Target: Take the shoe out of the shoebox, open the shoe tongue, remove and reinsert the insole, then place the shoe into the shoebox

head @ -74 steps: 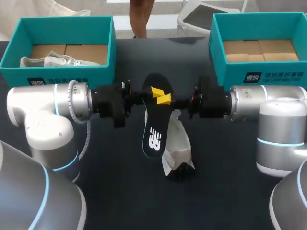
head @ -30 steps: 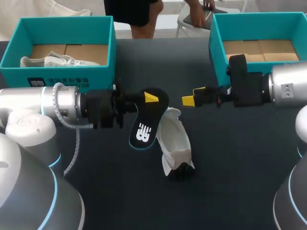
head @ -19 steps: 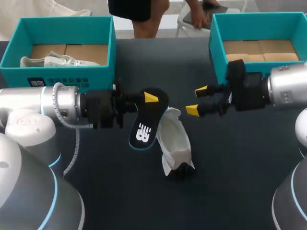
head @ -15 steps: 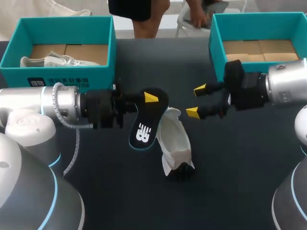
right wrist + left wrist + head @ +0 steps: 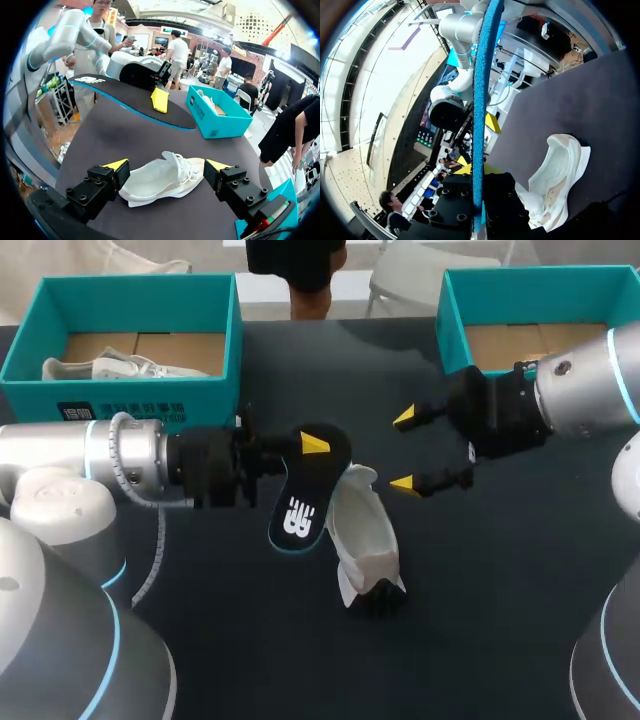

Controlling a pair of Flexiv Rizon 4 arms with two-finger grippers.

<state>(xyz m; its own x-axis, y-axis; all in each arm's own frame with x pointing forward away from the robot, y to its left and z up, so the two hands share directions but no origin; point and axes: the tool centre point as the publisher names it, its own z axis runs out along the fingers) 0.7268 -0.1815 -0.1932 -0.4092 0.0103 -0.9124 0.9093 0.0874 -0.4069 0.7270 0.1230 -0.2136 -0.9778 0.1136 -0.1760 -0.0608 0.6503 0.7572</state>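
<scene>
Dark table (image 5: 200, 640), matte surface. Two teal shoeboxes stood on it at the far side, well apart: left shoebox (image 5: 130, 400) at the far left corner, right shoebox (image 5: 452, 315) at the far right. White shoe (image 5: 362, 535) lay near the middle, lengthwise from far to near, apart from both boxes.

Lighting's soft and even from overhead. The dark table (image 5: 480, 590) looks matte, with just a pale sheen past the right gripper (image 5: 404, 450) toward the far edge. The white shoe (image 5: 365, 535) near it throws only a faint shadow, darkest at the heel. The left arm (image 5: 90, 455) shell catches mild highlights. In the left wrist view, the room beside the left gripper (image 5: 312, 447) is blown-out white. The gripper body goes nearly black, and the insole (image 5: 479, 100) it pinches glows blue along its edge.
</scene>
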